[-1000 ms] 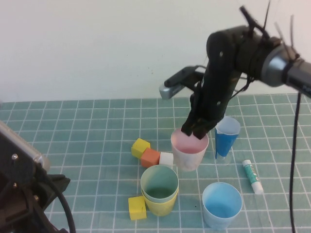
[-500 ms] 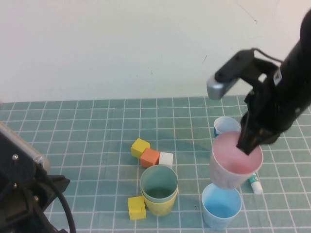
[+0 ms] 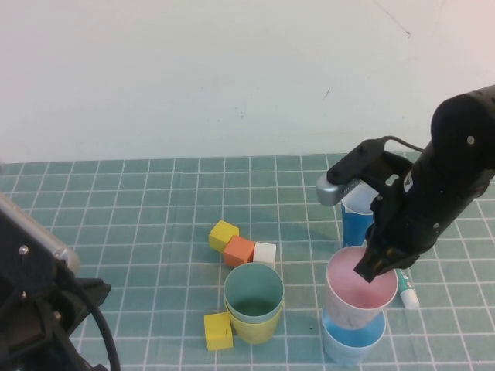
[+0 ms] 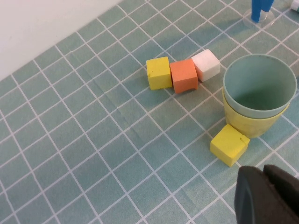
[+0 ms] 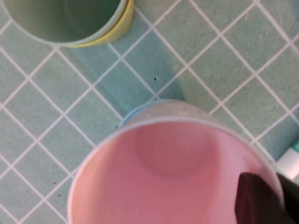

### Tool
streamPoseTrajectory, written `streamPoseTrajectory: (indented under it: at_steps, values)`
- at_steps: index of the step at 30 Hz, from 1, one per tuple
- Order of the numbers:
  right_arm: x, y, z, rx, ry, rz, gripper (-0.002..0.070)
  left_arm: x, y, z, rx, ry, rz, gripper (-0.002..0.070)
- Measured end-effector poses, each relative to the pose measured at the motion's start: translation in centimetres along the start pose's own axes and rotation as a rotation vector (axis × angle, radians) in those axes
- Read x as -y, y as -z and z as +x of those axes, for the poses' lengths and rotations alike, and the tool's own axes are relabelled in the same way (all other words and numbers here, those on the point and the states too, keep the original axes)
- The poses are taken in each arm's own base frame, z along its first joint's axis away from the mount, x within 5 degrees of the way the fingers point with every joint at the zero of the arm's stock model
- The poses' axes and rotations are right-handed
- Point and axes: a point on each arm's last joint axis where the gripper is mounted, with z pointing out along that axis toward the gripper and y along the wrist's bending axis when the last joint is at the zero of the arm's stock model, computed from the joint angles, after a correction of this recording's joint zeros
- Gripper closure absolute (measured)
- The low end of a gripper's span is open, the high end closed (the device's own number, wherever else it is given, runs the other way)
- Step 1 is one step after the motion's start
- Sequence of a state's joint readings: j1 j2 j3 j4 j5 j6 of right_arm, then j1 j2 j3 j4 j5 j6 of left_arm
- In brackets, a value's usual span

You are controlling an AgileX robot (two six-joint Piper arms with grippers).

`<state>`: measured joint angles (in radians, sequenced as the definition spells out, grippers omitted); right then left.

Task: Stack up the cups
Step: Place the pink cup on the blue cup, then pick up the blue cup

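Lowered since the earlier frame, pink cup (image 3: pixel 358 292) is being nested into light blue cup (image 3: pixel 348 340), rim pinched by right gripper (image 3: pixel 370 268); release pending. Left gripper (image 4: pixel 268 196) is being kept closed, empty, parked.

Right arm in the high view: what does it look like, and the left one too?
The right arm is black with rounded, glossy links, a thin black cable looped above its wrist and a grey, bar-shaped camera module mounted there. Its hand, the right gripper, has dark, narrow fingers. The left arm is black too, with a silver-grey plate and a thick black cable; the left gripper has matte black, blunt fingers.
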<state>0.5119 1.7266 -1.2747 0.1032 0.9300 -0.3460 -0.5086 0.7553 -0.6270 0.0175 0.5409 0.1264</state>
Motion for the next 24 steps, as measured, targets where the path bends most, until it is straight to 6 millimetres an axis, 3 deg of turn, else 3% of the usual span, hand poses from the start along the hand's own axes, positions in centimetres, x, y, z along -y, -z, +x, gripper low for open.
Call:
streamPoseTrajectory:
  at_steps: [6,16,21,24]
  values:
    - [0.2,-1.6,-0.1,-0.037,-0.005,-0.01,0.0635,0.0,0.0,0.0,0.002,-0.002,0.0,0.0677]
    - [0.4,-3.7,-0.1,-0.092,-0.013,-0.029,0.0337,0.0,0.0,0.0,0.002,-0.014,0.0,0.0676]
    - [0.7,-6.9,-0.1,-0.158,-0.021,-0.047,0.031,0.0,0.0,0.0,0.002,-0.018,-0.002,0.0676]
    - [0.9,-9.0,0.2,-0.211,-0.017,-0.063,0.0352,0.0,0.0,0.0,0.002,-0.022,-0.005,0.0677]
